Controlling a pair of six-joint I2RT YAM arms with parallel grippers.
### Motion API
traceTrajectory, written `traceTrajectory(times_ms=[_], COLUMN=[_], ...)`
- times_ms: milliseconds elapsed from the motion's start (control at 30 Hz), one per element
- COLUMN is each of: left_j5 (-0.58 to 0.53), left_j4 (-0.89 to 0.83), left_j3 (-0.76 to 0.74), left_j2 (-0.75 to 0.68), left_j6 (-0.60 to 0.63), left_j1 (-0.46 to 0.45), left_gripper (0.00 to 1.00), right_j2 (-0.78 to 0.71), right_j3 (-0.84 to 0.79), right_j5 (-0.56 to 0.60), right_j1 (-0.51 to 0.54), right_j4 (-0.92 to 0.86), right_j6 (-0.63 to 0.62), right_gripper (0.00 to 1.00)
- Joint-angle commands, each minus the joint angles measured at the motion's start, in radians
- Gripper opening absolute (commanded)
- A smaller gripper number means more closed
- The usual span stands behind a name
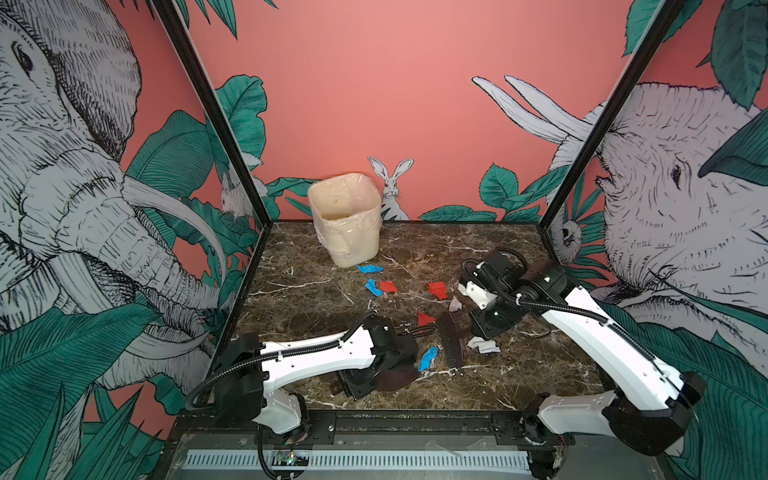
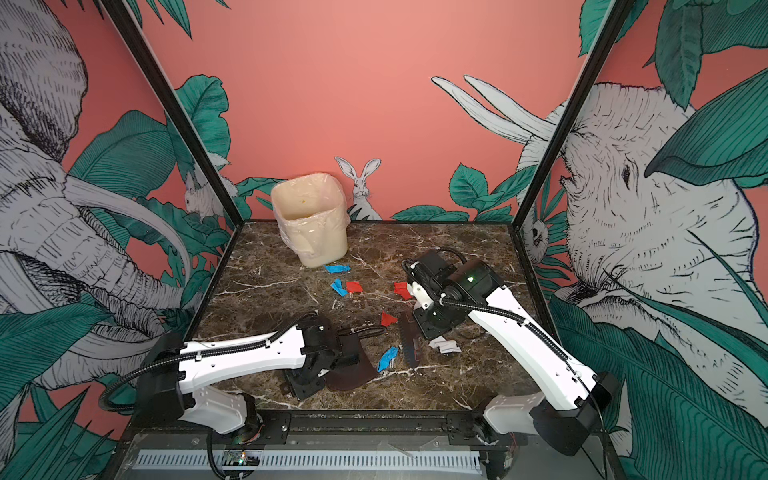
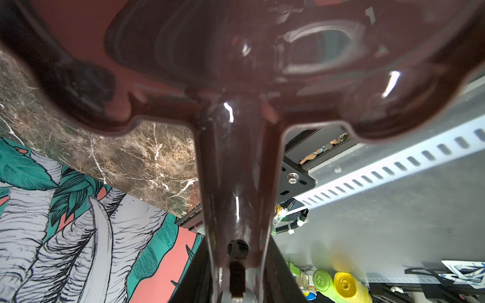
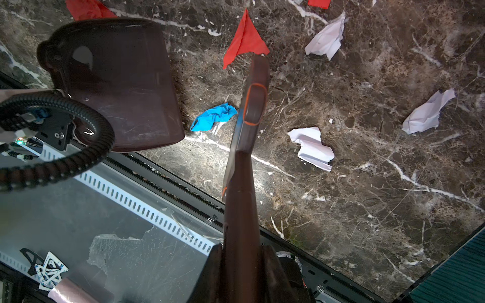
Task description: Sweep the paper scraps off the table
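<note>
Red, blue and white paper scraps lie across the middle of the marble table (image 1: 528, 386): several of each colour. My left gripper (image 1: 351, 384) is shut on the handle of a dark brown dustpan (image 1: 397, 376), which rests near the front edge. Its handle (image 3: 233, 170) fills the left wrist view. My right gripper (image 1: 484, 326) is shut on a dark brown brush (image 1: 453, 345), whose head stands between a blue scrap (image 4: 212, 116) and a white scrap (image 4: 312, 148). A red scrap (image 4: 245, 39) lies at the brush tip.
A cream plastic-lined bin (image 1: 345, 220) stands at the back of the table, left of centre. Black frame posts and printed walls close in the left, right and back sides. A black rail (image 1: 415, 419) runs along the front edge.
</note>
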Motion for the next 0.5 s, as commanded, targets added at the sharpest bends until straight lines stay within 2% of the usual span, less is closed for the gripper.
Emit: traceTrajectory(times_ms=[0, 467], left_j5=[0.011, 0.03], left_j4=[-0.006, 0.078], left_j3=[0.004, -0.061], left_j2=[-0.006, -0.023], left_j6=[0.002, 0.009], left_j1=[-0.005, -0.025], left_gripper=[0.0, 0.0], right_j2=[0.004, 0.009], right_j3=[-0.011, -0.059], right_j5=[0.013, -0.006], right_j1=[0.011, 0.009], right_j4=[-0.013, 0.001], right_j6=[-0.003, -0.015], right_gripper=[0.0, 0.0])
